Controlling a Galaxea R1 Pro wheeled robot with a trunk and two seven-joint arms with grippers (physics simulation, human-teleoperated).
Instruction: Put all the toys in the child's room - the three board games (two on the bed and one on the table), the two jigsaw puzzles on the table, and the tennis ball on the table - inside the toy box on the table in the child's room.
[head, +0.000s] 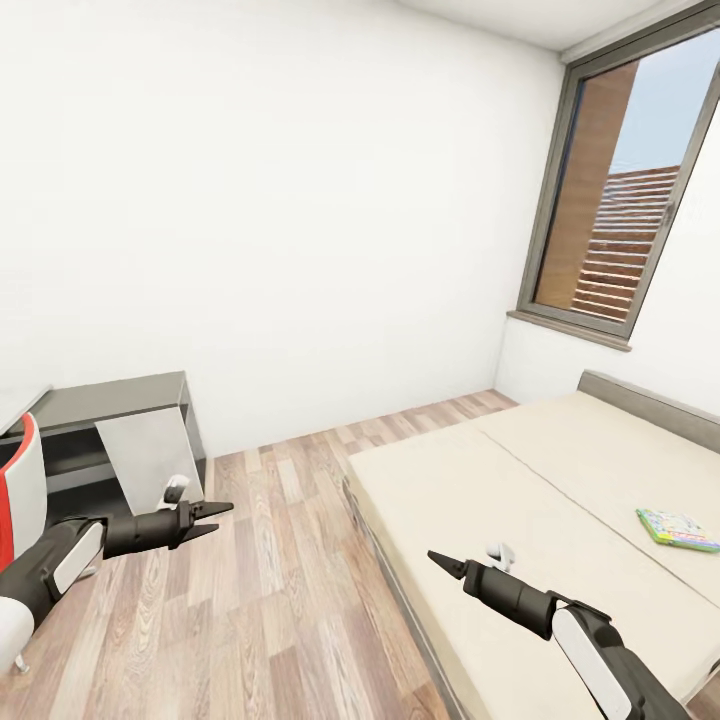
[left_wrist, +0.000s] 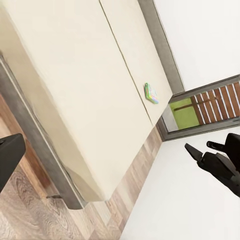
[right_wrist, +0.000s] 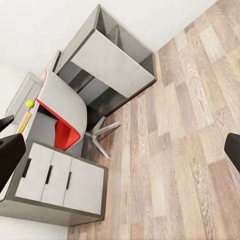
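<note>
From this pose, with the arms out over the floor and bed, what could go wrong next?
1. One board game shows on the bed, far toward the headboard; reaching it may demand a long stretch over the mattress.
2. The right gripper hangs low above the mattress and could snag it while driving.
3. The chair stands by the table holding the tennis ball, crowding the later approach.

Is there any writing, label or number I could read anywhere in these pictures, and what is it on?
No text can be read.
The flat green-bordered game box on the beige bed has busy colourful print, too small and blurred to read.
Walls, the dark-grey cabinet and the red-and-white chair show no lettering.
</note>
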